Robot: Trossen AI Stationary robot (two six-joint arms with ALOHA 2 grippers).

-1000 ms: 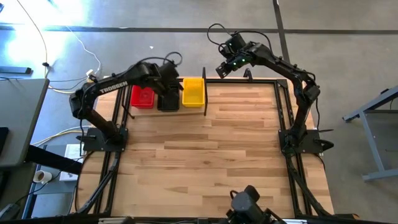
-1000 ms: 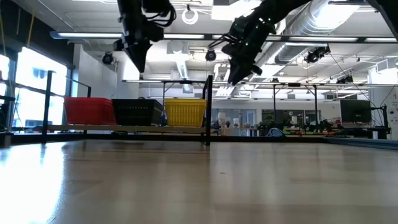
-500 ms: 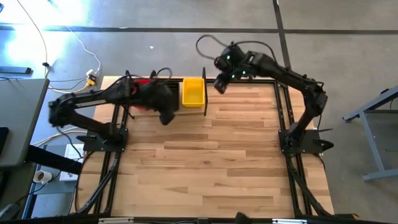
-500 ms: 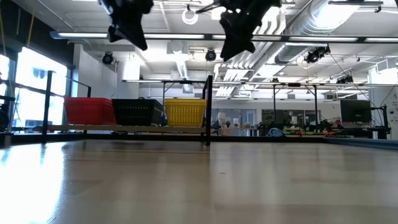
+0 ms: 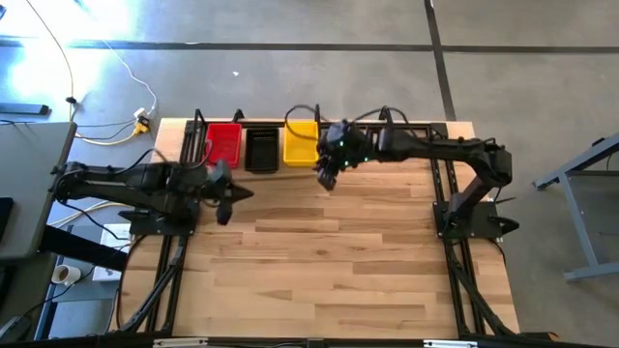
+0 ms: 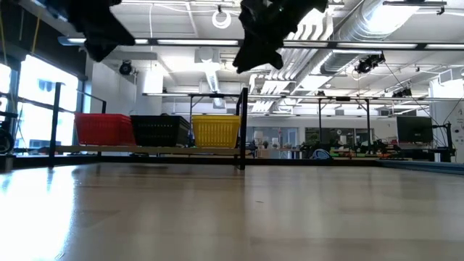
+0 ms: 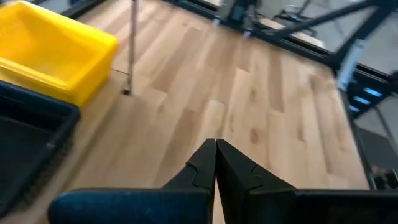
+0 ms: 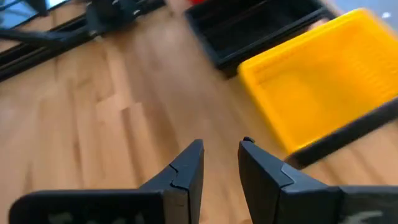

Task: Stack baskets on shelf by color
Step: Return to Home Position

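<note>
High view shows the left arm pulled off from the shelf [image 6: 109, 149] vs. 1 s ago. The left gripper [image 5: 226, 199], which then hung over the black baskets [image 5: 261, 151], is now drawn back toward its base at the left side of the table [image 5: 319, 261]; its fingers are pressed together w/ nothing btw. them. The right gripper [image 5: 327, 174] came from beyond the far edge to over the table, just beside the yellow baskets [image 5: 300, 142]; its fingers stand a little apart, holding nothing. Red baskets [image 5: 223, 145], black and yellow sit side by side on the shelf, same places as before; how many per stack I cannot tell. So the sorting looks finished, I judge; only the retreat remains. In the way: the shelf's end post [image 6: 244, 127] stands near the right gripper, so its fold-back should keep clear of it; a grey side desk [image 5: 29, 184] is well apart, no obstacle.
</note>
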